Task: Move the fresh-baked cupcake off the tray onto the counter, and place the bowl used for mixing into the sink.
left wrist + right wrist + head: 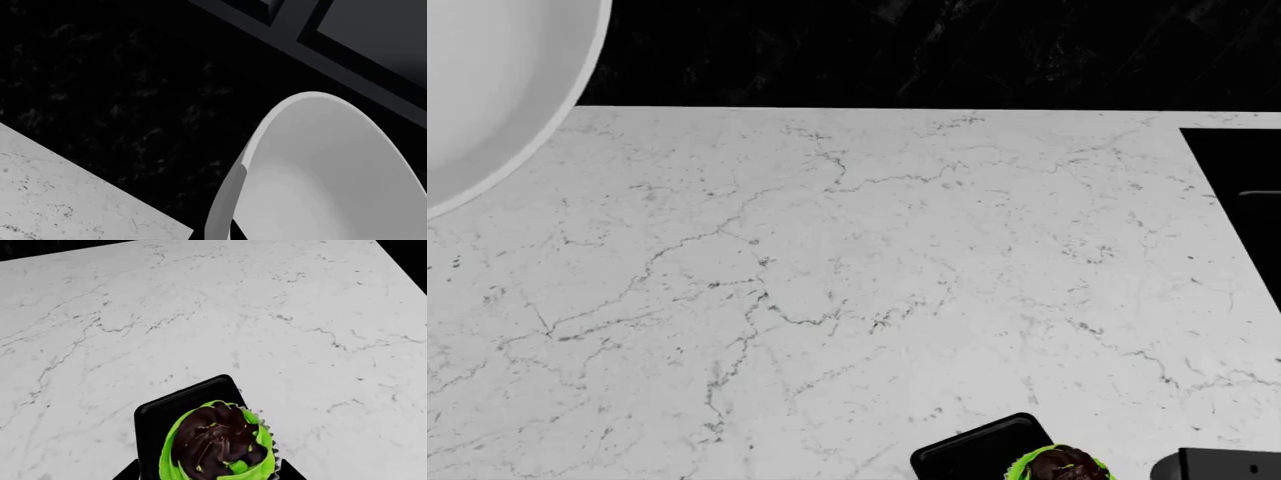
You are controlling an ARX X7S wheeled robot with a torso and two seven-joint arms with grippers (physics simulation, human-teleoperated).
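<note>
A black wall (894, 50) runs as a band across the top of the head view, its surface mottled with faint grey flecks. In the left wrist view it fills the upper left and centre. At that frame's upper right, flat grey panels (380, 30) sit between dark bars (300, 45) running diagonally.
</note>
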